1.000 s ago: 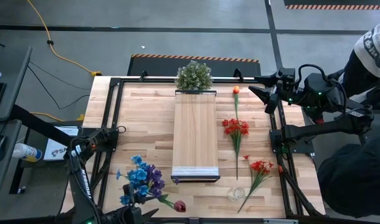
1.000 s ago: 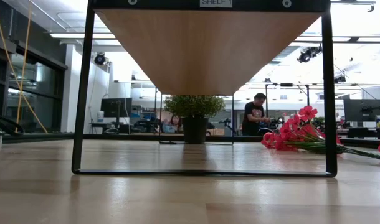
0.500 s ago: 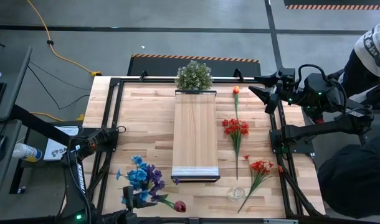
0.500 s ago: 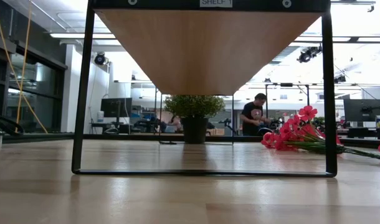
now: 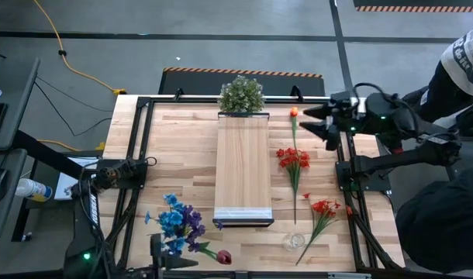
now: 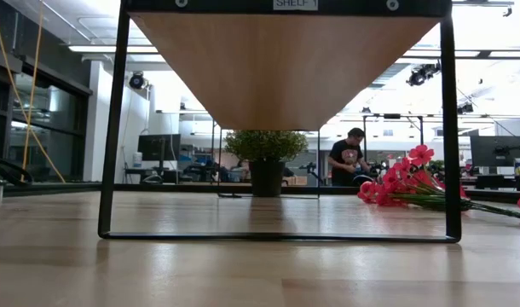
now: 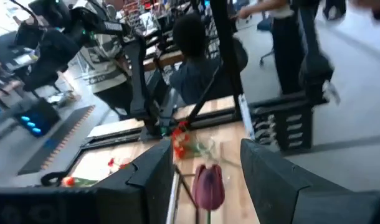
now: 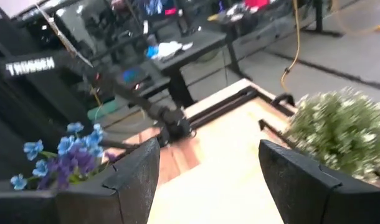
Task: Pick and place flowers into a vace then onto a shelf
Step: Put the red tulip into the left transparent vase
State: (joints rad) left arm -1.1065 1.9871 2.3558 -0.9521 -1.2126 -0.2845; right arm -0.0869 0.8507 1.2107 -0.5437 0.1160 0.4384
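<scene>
The flowers lie flat on the tabletop. A blue and purple bunch (image 5: 177, 223) and a dark red bloom (image 5: 223, 256) are at the near left. A bright red bunch (image 5: 294, 159), an orange-red sprig (image 5: 324, 208) and an orange bud (image 5: 294, 112) lie right of the shelf (image 5: 243, 167). A small clear vase (image 5: 294, 241) stands near the sprig's stem. My left gripper (image 5: 191, 261) is open high above the near edge, level, with the dark red bloom (image 7: 209, 185) in view beyond its fingers. My right gripper (image 5: 312, 122) is open high above the table, right of the orange bud, touching nothing.
A bushy green potted plant (image 5: 241, 94) stands at the shelf's far end. Black frame rails (image 5: 143, 155) run along the table's left, right and far sides. The low view looks under the shelf (image 6: 281, 60) at red flowers (image 6: 409, 183). A person (image 5: 469, 62) sits beyond the right edge.
My right gripper has moved toward the table's left, over the right frame rail and closer to the orange bud, staying open. My left arm has swung its elbow toward the left edge while its gripper has risen higher above the table. The flowers have not moved.
</scene>
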